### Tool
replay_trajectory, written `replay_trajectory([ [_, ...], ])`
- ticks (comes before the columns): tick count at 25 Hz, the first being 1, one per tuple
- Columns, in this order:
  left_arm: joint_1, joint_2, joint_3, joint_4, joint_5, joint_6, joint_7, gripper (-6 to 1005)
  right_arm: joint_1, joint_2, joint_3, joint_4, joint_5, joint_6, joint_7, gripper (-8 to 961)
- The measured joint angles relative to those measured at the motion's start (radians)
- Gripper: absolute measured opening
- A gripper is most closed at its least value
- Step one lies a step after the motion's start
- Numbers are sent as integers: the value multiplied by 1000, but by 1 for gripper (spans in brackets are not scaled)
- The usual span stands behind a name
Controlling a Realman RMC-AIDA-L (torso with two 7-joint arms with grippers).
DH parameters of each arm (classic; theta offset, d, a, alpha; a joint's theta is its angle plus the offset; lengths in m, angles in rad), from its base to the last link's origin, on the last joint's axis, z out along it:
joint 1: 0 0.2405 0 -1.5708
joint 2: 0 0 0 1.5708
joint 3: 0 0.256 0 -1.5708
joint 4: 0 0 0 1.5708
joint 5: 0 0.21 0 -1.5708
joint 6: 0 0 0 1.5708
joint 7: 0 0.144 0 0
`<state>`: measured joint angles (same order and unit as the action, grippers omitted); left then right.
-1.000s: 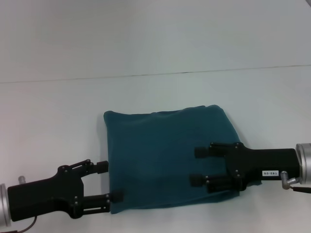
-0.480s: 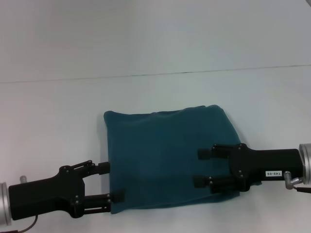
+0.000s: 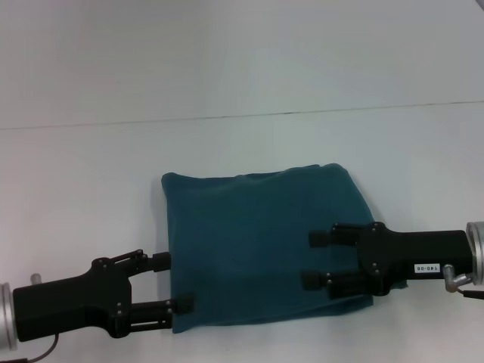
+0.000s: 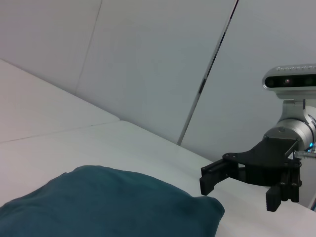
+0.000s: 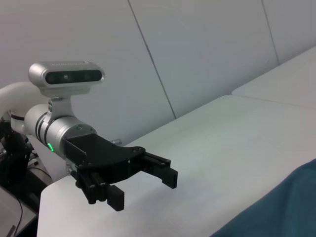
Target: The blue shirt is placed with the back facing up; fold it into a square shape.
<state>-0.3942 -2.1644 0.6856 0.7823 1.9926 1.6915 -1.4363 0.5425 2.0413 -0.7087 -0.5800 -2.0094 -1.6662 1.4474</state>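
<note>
Blue shirt [image 3: 261, 242] folded; left claw [image 3: 174, 283] wide at edge; right claw [image 3: 314, 259] wide above.

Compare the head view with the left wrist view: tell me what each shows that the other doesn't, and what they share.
Only the head view shows the left tool, open at the near left corner of the blue shirt, and the shirt's whole folded, roughly square outline on the white table.

Only the left wrist view shows the camera mounted on the right wrist and the panelled wall behind the table.

Both show the open right tool over the shirt's right edge, and the shirt itself.
</note>
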Motion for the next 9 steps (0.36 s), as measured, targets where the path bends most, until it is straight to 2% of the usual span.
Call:
replay_trajectory([
  [9, -2, 0, 0, 0, 1, 1, -9, 887, 1, 0, 0, 0, 0, 0, 2, 938],
])
